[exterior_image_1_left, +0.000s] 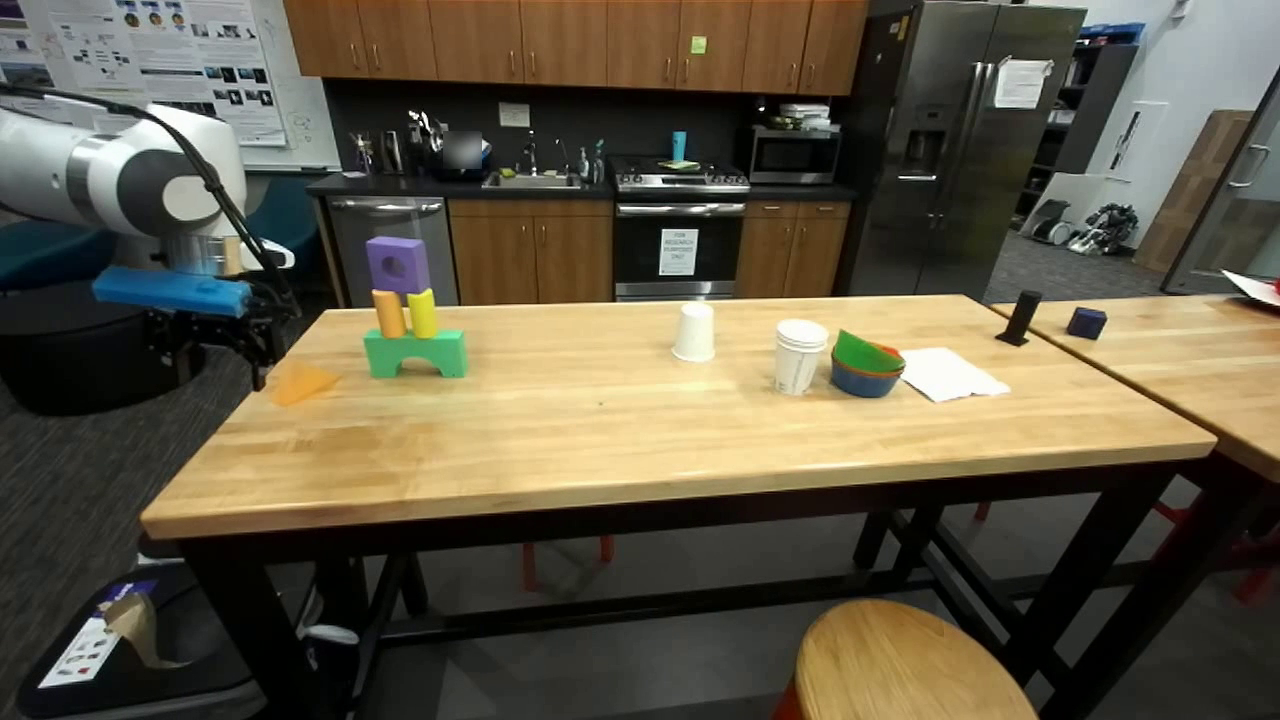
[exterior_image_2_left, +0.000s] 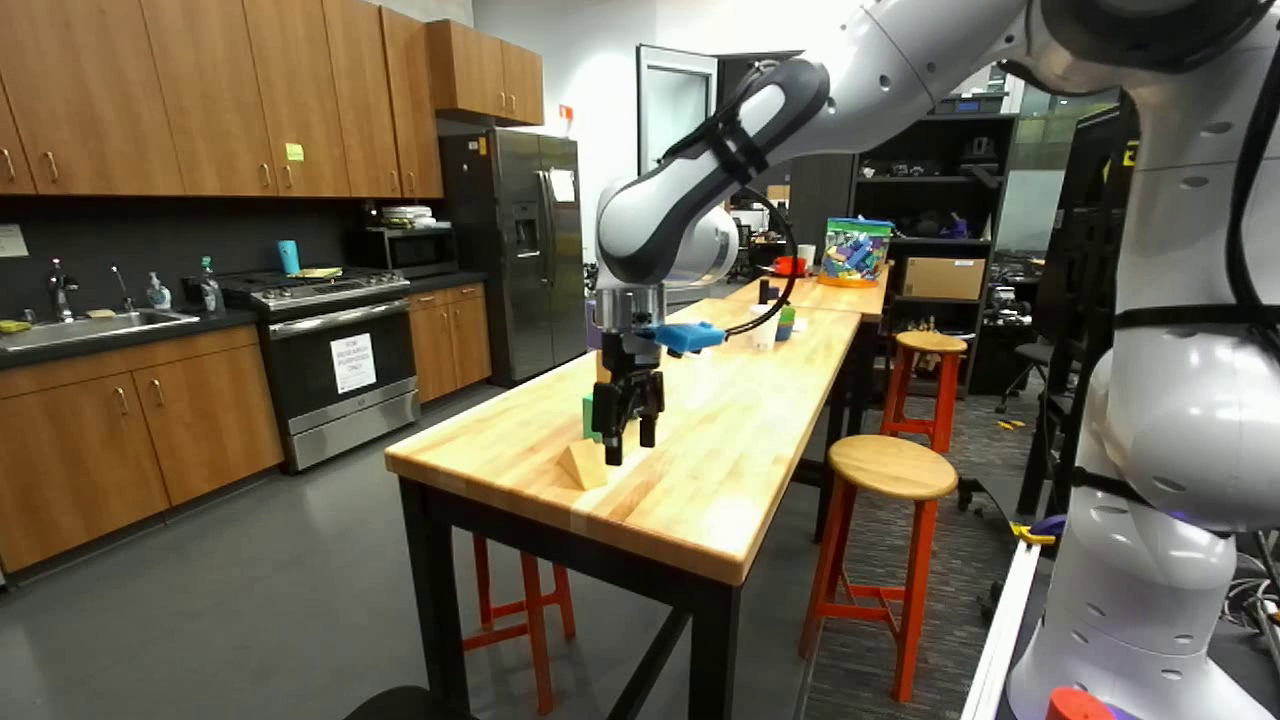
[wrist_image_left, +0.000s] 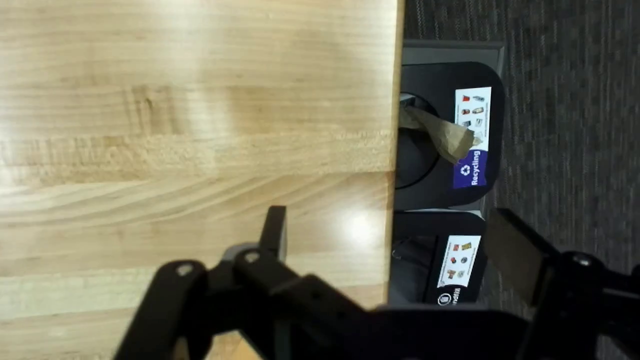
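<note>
My gripper (exterior_image_2_left: 631, 445) hangs above the near end of the wooden table, jaws apart. Nothing lies between its fingers in the wrist view (wrist_image_left: 392, 235), where they straddle the table's edge. Closest to it is an orange triangular block (exterior_image_1_left: 302, 383), resting on the tabletop; only an orange sliver (wrist_image_left: 245, 352) appears at the bottom of the wrist view. Beside that block stands a green arch block (exterior_image_1_left: 416, 345). An orange cylinder (exterior_image_1_left: 389, 314) and a yellow cylinder (exterior_image_1_left: 423, 314) stand on the arch, bearing a purple block (exterior_image_1_left: 396, 246) with a round hole. The arm mostly hides this stack in an exterior view.
Farther along the table (exterior_image_1_left: 560, 430) are an upturned white cup (exterior_image_1_left: 694, 333), stacked paper cups (exterior_image_1_left: 798, 360), nested coloured bowls (exterior_image_1_left: 866, 380) and a white paper sheet (exterior_image_1_left: 950, 374). Recycling and landfill bins (wrist_image_left: 450, 197) sit below the table's edge. Wooden stools (exterior_image_2_left: 892, 467) stand alongside.
</note>
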